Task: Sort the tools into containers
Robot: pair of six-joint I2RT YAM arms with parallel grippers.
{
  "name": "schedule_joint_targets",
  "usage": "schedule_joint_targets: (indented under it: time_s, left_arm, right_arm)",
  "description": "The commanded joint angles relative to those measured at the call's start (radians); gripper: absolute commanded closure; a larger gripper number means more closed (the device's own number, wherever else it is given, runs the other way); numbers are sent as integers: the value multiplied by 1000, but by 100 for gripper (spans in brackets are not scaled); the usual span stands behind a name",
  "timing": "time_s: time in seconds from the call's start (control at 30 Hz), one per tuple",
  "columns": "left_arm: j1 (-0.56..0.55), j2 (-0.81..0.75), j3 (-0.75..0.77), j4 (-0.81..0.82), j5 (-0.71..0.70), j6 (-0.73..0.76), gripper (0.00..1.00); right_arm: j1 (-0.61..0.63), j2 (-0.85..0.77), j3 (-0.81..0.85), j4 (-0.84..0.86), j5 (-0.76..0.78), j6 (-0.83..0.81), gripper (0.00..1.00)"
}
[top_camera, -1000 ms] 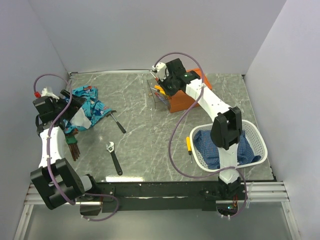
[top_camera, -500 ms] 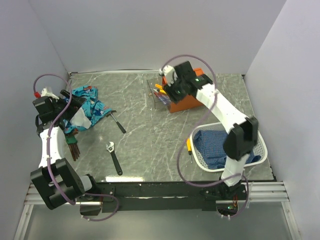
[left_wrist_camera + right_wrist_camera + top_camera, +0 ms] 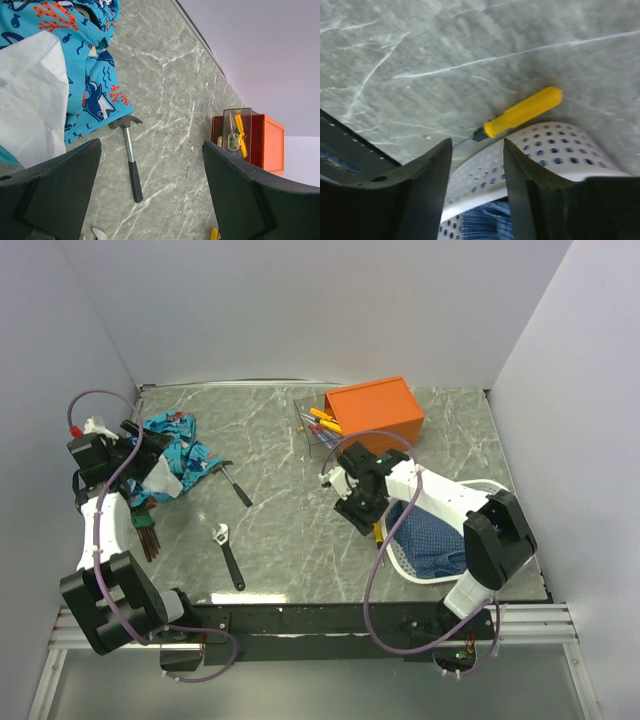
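The orange box (image 3: 375, 408) stands at the back, with a clear drawer (image 3: 318, 426) of screwdrivers against its left side. My right gripper (image 3: 360, 512) hovers open and empty just above a yellow screwdriver (image 3: 522, 112) that lies against the white basket. In the right wrist view my right gripper (image 3: 477, 150) has basket rim and blue cloth showing between its fingers. A black-handled hammer (image 3: 237, 485) and an adjustable wrench (image 3: 228, 555) lie left of centre. My left gripper (image 3: 148, 458) stays wide open at the far left. In its wrist view my left gripper (image 3: 150, 195) looks down on the hammer (image 3: 131, 160) and the box (image 3: 265, 140).
A white perforated basket (image 3: 505, 508) holding blue checked cloth (image 3: 435, 535) sits front right. Its rim (image 3: 520, 165) fills the lower right wrist view. A blue patterned cloth (image 3: 180, 450) lies under the left arm. A brown bristly object (image 3: 148, 538) lies beside it.
My right arm swung from the drawer beside the orange box down to the yellow screwdriver by the basket, and its jaws widened. The left arm stayed still.
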Motion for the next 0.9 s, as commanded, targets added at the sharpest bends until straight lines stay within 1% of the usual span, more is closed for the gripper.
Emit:
schedule_joint_targets:
  time_s: [0.0,0.07,0.2,0.23,0.3,0.37,0.47,0.63,0.67,0.87]
  left_arm:
    - [-2,-14,-8,39,10,-18,11]
    - [-4,-22,-21,48,13,-31,11]
    - [-4,-48,-45,53,15,-35,10]
    - [-4,-53,-47,52,15,-35,10]
    - [-4,-71,-57,52,12,-35,10]
    - [-5,-83,-65,58,7,-35,10]
    - [-4,-106,-83,62,1,-31,10]
    - [-2,-145,-114,71,1,-31,9]
    - [-2,-149,-128,106,3,-35,9]
    - [2,-154,-126,118,13,-49,9]
  right_arm:
    - [27,16,16,33,53,120,45]
    - [44,50,34,31,66,163,42]
    - [99,129,79,60,115,208,40]
    - [106,142,87,65,161,225,39]
    - [107,181,107,76,187,237,38]
    - [109,209,122,88,251,263,36]
    - [110,269,148,90,331,248,36]
    - [101,301,163,77,399,193,34]
    - [95,309,156,74,408,188,34]
    - [72,314,82,73,443,154,32]
